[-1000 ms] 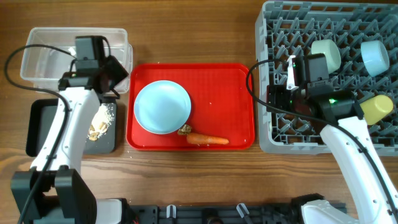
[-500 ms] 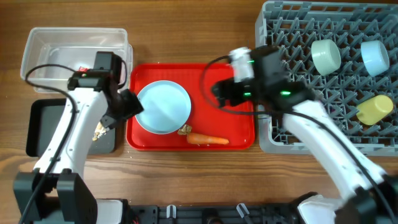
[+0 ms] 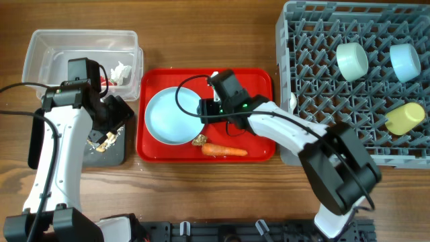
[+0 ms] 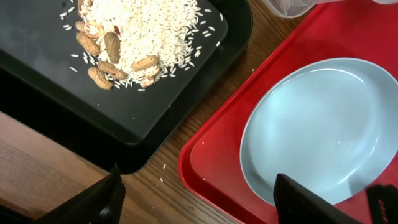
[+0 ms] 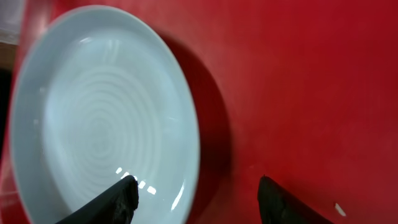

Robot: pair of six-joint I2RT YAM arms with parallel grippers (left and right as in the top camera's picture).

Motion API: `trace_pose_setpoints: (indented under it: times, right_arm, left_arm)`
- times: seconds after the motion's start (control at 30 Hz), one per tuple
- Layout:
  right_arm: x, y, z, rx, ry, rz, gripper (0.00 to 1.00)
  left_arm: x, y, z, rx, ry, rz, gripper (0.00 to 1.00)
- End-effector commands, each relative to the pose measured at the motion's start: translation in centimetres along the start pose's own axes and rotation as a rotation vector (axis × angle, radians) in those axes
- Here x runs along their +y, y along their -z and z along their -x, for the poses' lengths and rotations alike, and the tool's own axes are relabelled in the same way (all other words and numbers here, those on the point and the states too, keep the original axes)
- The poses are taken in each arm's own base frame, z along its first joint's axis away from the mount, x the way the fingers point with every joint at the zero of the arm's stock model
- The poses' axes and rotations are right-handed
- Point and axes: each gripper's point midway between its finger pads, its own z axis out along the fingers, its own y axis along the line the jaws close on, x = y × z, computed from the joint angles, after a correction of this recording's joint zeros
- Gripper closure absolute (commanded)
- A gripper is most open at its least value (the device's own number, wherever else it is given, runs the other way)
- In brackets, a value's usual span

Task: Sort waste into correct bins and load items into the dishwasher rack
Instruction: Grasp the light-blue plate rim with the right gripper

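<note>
- The right gripper is spread open and grasps nothing. In its wrist view the right rim of the light blue plate lies between the two fingers. Whether they touch it cannot be told.
- From overhead, the right gripper hangs over the plate's right edge. The plate sits on the left half of the red tray.
- Just in front of the plate lie a small brown scrap and the carrot, both on the red tray.
- The left gripper is also open and empty. It hovers over the gap between the black tray and the red tray.
- The black tray holds a heap of rice with brown scraps at its edge.
- Behind it, the clear tub holds white tissue and a red wrapper.
- At the right of the surface, the rack carries:
  - a green bowl and a blue bowl;
  - a yellow cup;
  - a white spoon at its left edge.
</note>
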Motion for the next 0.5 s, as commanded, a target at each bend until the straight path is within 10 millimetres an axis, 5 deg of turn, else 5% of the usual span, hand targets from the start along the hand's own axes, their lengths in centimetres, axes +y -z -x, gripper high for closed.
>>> trace_pose_setpoints:
  times: [0.0, 0.23, 0.47]
  right_arm:
    - [-0.3, -1.6, -0.6, 0.02, -0.079, -0.005, 0.42]
    - [-1.0, -2.1, -0.8, 0.02, -0.146, -0.032, 0.82]
    - [-2.2, -1.9, 0.3, -0.023, -0.196, -0.071, 0.96]
  left_arm:
    - [0.1, 0.5, 0.2, -0.019, 0.017, -0.005, 0.22]
    - [0.1, 0.5, 0.2, -0.019, 0.017, -0.005, 0.21]
    - [0.0, 0.5, 0.2, -0.016, 0.018, -0.009, 0.21]
